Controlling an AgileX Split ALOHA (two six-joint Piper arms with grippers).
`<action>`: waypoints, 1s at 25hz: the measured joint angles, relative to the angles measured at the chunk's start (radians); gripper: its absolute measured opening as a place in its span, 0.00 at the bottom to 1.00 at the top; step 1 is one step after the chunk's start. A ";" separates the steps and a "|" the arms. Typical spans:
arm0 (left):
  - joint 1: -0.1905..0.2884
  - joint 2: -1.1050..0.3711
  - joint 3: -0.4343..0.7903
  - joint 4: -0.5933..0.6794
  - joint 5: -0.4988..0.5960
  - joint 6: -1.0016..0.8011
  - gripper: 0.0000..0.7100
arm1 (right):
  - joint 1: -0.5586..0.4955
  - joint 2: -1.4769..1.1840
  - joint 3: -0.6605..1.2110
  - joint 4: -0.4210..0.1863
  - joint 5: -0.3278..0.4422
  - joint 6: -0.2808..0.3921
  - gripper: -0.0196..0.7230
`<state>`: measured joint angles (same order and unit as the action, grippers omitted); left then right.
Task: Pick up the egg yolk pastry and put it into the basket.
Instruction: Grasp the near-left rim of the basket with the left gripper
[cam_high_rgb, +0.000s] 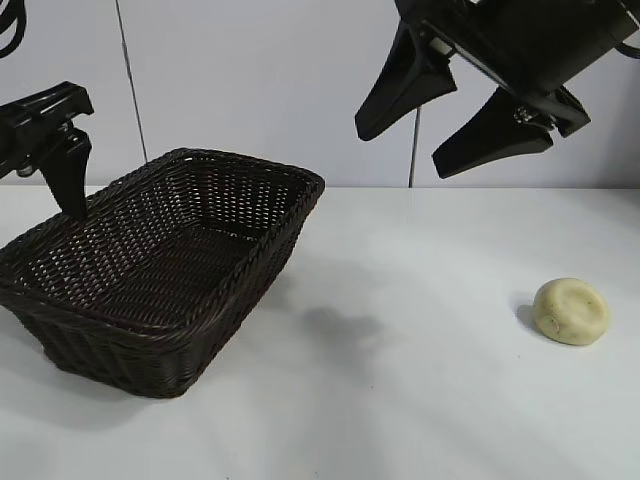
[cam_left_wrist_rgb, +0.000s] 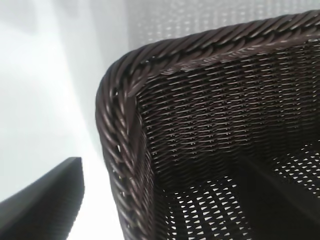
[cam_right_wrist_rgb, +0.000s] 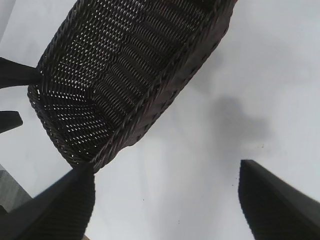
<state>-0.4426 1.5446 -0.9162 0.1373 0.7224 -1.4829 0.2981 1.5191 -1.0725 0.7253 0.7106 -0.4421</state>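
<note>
- From outside the rig: the basket (cam_high_rgb: 160, 270) sits on the white table (cam_high_rgb: 420, 380) over at the left side, dark brown wicker, one corner turned toward the middle of the table.
- The egg yolk pastry (cam_high_rgb: 571, 311) lies by itself on the tabletop at the far right, well apart from the basket, a pale yellow dome with a dent in it.
- Up top at the right hangs the right gripper (cam_high_rgb: 445, 128), well above the table, fingers spread wide with nothing between them. It is high over the stretch between basket and pastry, touching neither.
- At the left edge, the left gripper (cam_high_rgb: 62, 165) points down at the basket's far left rim; one dark finger shows against the wicker there. Only that finger is plain in this view.
- Left wrist view: here is the basket (cam_left_wrist_rgb: 200, 125) very close, its braided corner filling the picture. One finger (cam_left_wrist_rgb: 45, 200) stands outside the wall over the white table, the other is a dark shape inside the basket, so the jaws are wide and straddle the rim, gripping nothing.
- Right wrist view: the right gripper (cam_right_wrist_rgb: 167, 200) shows both fingertips far apart over bare table (cam_right_wrist_rgb: 280, 75), the basket (cam_right_wrist_rgb: 130, 75) lying beyond them. No pastry in this view.
</note>
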 joint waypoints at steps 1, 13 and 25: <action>0.000 0.000 0.018 -0.002 -0.017 -0.003 0.84 | 0.000 0.000 0.000 0.000 0.000 0.000 0.79; 0.000 0.000 0.111 0.007 -0.205 -0.014 0.84 | 0.000 0.000 0.000 0.000 0.000 0.000 0.79; 0.000 0.109 0.112 0.012 -0.248 0.013 0.84 | 0.000 0.000 0.000 0.000 0.000 0.000 0.79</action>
<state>-0.4426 1.6536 -0.8041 0.1497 0.4746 -1.4697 0.2981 1.5191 -1.0725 0.7253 0.7106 -0.4421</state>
